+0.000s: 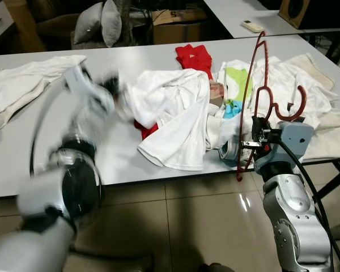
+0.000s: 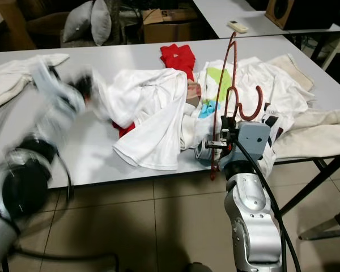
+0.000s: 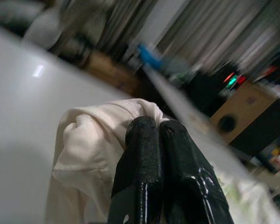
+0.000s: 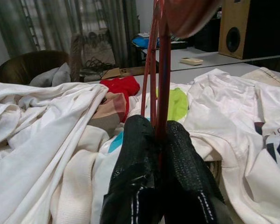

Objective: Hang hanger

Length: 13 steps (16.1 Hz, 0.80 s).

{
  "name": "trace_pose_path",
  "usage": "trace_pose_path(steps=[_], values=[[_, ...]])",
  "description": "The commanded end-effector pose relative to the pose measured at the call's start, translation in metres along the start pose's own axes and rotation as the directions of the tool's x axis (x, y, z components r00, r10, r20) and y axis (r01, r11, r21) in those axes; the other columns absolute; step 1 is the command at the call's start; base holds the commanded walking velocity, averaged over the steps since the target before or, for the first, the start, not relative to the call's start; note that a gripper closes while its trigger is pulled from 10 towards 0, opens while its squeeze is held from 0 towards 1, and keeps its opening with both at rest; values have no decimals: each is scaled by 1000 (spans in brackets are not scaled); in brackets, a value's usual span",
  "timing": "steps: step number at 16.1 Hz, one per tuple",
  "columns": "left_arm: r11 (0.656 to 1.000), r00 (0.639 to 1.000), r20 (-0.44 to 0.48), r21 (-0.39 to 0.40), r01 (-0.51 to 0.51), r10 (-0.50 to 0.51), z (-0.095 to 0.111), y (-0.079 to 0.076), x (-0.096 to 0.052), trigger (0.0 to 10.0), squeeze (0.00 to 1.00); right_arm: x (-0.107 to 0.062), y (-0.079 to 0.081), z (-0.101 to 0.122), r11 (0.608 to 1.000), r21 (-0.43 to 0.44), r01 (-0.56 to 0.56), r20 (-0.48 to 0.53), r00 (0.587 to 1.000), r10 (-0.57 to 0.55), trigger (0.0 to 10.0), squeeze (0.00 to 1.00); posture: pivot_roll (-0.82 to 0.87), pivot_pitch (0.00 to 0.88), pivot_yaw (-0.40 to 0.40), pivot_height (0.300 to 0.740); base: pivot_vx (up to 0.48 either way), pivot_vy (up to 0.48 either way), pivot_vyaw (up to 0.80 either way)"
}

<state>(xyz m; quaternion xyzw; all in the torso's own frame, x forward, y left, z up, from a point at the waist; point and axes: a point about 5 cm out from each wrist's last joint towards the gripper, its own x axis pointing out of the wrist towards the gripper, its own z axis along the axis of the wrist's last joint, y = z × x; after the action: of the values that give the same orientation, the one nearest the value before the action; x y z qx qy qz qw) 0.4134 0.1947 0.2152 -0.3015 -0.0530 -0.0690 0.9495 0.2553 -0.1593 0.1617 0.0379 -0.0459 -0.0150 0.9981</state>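
A red wire hanger stands upright at the table's front right edge, its hook curling to the right. My right gripper is shut on its shoulder near the hook; in the right wrist view the black fingers clamp the red rods. A white shirt lies crumpled in the middle of the grey table. My left gripper, blurred in the head views, is shut on a fold of this white shirt at its left edge.
More clothes are heaped on the table's right half, with a red garment behind them and a white cloth at far left. A remote lies on another table behind. A cardboard box and cushions stand beyond.
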Motion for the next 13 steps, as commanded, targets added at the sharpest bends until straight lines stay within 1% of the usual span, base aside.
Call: trace_pose_path(steps=[1,2,3,4,5,6,7,8,9,11,12,13], values=[[999,996,76,-3,40,-40,26,-8,6,0,0,-1,-1,0,1000,2,15,9,1000,-15,10000,0,-36,0,89,740,0,0,0],[997,983,163,16,81,-83,63,-25,13,0,0,0,-1,1,1000,4,14,12,1000,-15,10000,0,-33,0,89,740,0,0,0],[980,946,268,123,154,-182,109,-52,17,0,0,0,-2,1,1000,5,14,14,1000,-14,10000,0,-34,0,89,740,0,0,0],[959,886,369,139,247,-281,150,-80,16,0,0,-1,-3,2,1000,6,18,18,1000,-18,10000,0,-34,0,89,740,0,0,0],[931,835,413,165,324,-364,173,-100,12,0,0,0,-4,2,1000,7,21,21,1000,-21,10000,0,-34,0,89,740,0,0,0],[914,817,411,209,347,-404,180,-109,11,0,0,0,-4,2,1000,7,21,22,1000,-21,10000,0,-24,0,89,740,0,0,0],[905,819,387,233,357,-423,180,-114,12,0,0,0,-3,2,1000,7,13,28,1000,-13,10000,0,-24,0,89,740,0,0,0],[902,826,368,238,360,-427,176,-116,13,0,0,0,-2,3,1000,8,3,34,999,-3,10000,0,-24,0,89,740,0,0,0],[899,836,343,253,357,-428,167,-113,15,0,0,0,-1,4,1000,12,-1,40,999,1,10000,0,-26,0,94,740,0,0,0],[908,867,302,269,322,-397,154,-106,19,0,0,-1,-2,5,1000,14,-1,43,999,1,10000,0,-28,0,91,740,0,0,0],[899,880,257,297,323,-401,145,-107,21,0,0,-2,-3,4,1000,13,-1,41,999,0,10000,0,-27,0,91,740,0,0,0],[880,887,194,328,343,-418,130,-110,24,0,0,-2,-3,3,1000,11,0,38,999,0,10000,0,-28,0,92,740,0,0,0]])
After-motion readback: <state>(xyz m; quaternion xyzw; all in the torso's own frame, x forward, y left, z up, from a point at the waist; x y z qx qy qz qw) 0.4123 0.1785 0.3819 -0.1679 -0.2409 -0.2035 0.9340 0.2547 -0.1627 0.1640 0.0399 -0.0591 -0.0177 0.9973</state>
